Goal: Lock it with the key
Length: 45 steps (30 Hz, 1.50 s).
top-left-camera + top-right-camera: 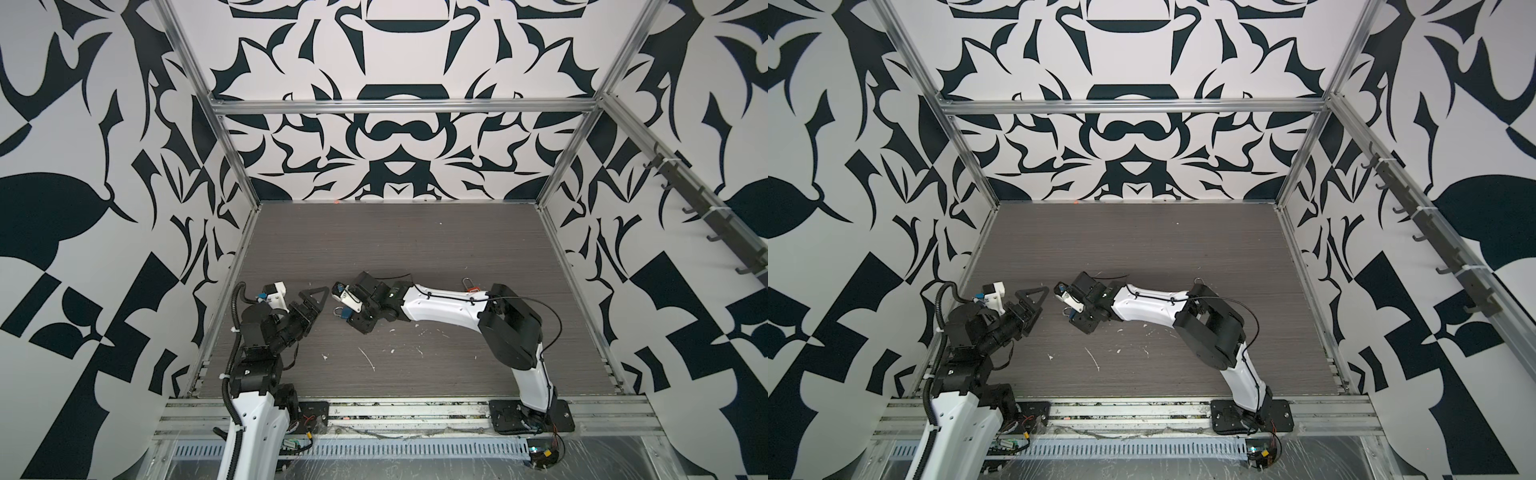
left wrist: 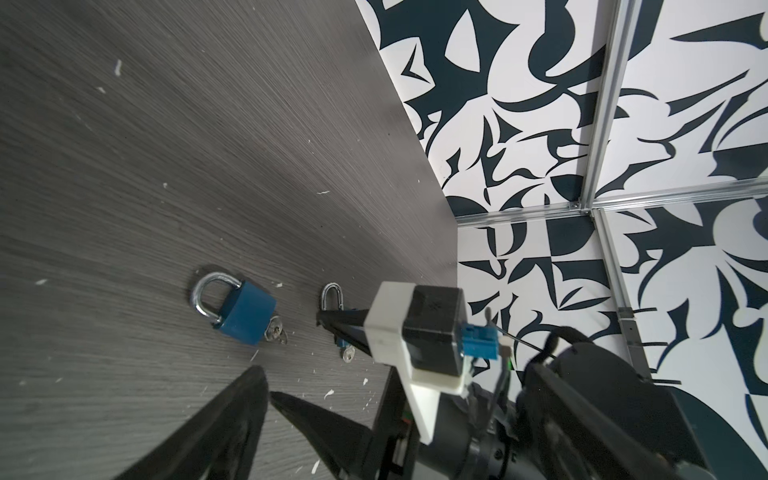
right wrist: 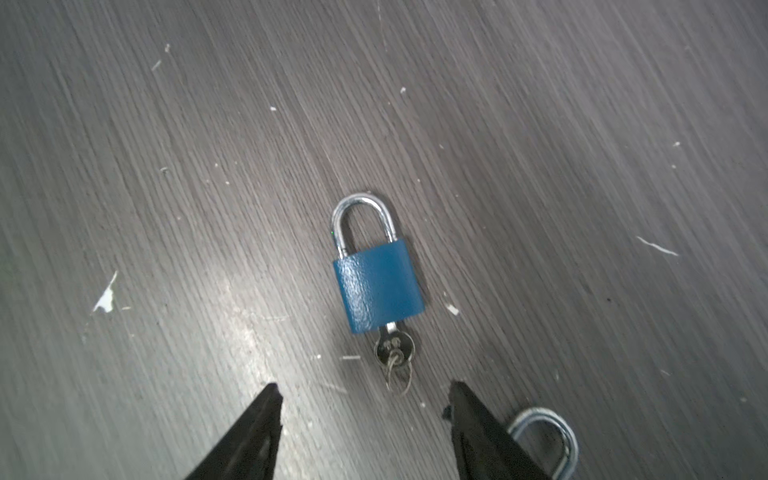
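- The right arm (image 1: 440, 305) had a glossy white shell between blocky black joint housings and stood on a black base plate (image 1: 503, 410).
- The left arm (image 1: 253, 419) was white too, with black corrugated conduit (image 1: 237, 299) fastened on by white ties.
- The right gripper (image 3: 363, 386) had black, pointed fingers (image 3: 249, 432).

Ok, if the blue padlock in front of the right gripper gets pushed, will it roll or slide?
Probably slide, not roll: the padlock lies flat on its broad face. Its metal shackle suggests it's rigid and heavy for its size. The key in its bottom may snag or swing it round.
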Tool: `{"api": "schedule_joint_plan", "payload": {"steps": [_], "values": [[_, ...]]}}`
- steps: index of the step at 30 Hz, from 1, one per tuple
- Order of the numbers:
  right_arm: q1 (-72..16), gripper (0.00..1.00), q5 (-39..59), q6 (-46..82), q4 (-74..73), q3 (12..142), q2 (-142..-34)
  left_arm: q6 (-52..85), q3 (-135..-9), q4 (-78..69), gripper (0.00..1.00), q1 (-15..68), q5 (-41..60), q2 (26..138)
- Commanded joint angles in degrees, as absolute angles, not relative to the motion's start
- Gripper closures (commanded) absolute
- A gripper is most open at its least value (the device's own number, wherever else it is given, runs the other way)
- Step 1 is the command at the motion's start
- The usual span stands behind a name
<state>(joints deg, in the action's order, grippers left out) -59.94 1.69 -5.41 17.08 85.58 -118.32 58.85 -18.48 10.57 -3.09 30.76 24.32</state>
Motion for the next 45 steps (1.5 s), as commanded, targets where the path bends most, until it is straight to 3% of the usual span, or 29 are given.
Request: {"api": "schedule_joint_plan", "payload": {"steps": [1,22,45], "values": [[-59.8,0.30,2.1,-12.1,13.1,88.2,-119.0,60.2,-18.3,11.9,0.01,-3.9,32.5,22.3],[-56.1,0.32,11.2,-13.5,14.4,93.1,-125.4,62.1,-16.6,10.3,0.03,-4.7,35.6,22.4],[-56.7,0.38,12.8,-12.9,16.7,95.0,-128.4,64.6,-13.5,7.6,0.04,-4.7,38.0,22.7]]}}
